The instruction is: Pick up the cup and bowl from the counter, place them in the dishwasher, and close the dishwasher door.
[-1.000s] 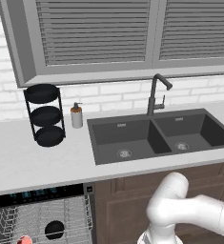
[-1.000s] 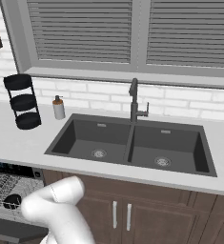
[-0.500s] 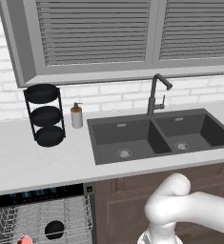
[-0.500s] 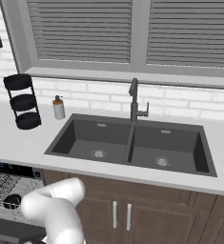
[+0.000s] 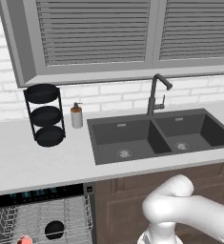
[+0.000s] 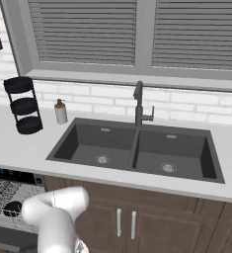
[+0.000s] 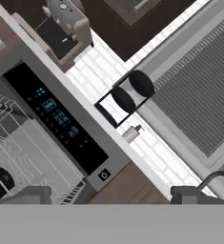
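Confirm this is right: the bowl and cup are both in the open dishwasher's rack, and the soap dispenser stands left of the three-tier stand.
One thing is wrong. The soap dispenser stands right of the three-tier stand, between it and the sink, as the left base view shows. The rest holds: the bowl and cup sit in the open dishwasher's rack.

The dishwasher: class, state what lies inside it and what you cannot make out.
Inside the open dishwasher, on the grey wire rack, sit the black bowl and, at the picture's bottom edge, the cup, mostly cut off. The rack's front part lies outside the picture.
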You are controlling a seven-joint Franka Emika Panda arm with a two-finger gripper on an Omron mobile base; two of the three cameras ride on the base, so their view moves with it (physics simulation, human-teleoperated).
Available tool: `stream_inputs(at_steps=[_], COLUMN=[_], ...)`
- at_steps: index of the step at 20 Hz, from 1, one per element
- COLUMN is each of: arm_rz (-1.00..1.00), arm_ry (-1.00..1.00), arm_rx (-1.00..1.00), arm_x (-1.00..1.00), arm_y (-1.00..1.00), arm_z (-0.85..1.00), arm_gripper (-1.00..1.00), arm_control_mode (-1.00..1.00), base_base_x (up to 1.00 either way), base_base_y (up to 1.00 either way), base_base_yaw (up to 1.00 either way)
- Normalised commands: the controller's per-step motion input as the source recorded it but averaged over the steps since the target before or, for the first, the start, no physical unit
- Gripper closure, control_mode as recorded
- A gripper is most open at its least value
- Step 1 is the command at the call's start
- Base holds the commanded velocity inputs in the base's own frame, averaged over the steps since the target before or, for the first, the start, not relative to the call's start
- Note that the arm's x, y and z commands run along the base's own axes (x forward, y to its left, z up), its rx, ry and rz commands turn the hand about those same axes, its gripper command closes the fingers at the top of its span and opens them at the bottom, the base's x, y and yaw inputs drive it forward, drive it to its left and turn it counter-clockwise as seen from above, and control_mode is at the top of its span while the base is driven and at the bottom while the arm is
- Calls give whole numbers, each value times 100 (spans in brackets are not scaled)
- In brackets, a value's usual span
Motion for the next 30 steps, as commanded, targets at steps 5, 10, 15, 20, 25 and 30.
stream_inputs(at_steps=[5,10,15,20,25,30], arm_rz=[4,3,2,1,1,0], arm_ry=[21,16,1,3,7,-1], arm_rx=[-4,-4,-4,-6,-7,-10], arm_x=[1,22,58,65,44,-11], arm_y=[11,11,17,34,47,57], arm_z=[-66,-71,-31,-44,-34,-54], arm_gripper=[-100,-100,-100,-100,-100,-100], arm_control_mode=[-100,-100,-100,-100,-100,-100], base_base_x=[0,0,0,0,0,0], base_base_y=[0,0,0,0,0,0], base_base_yaw=[0,0,0,0,0,0])
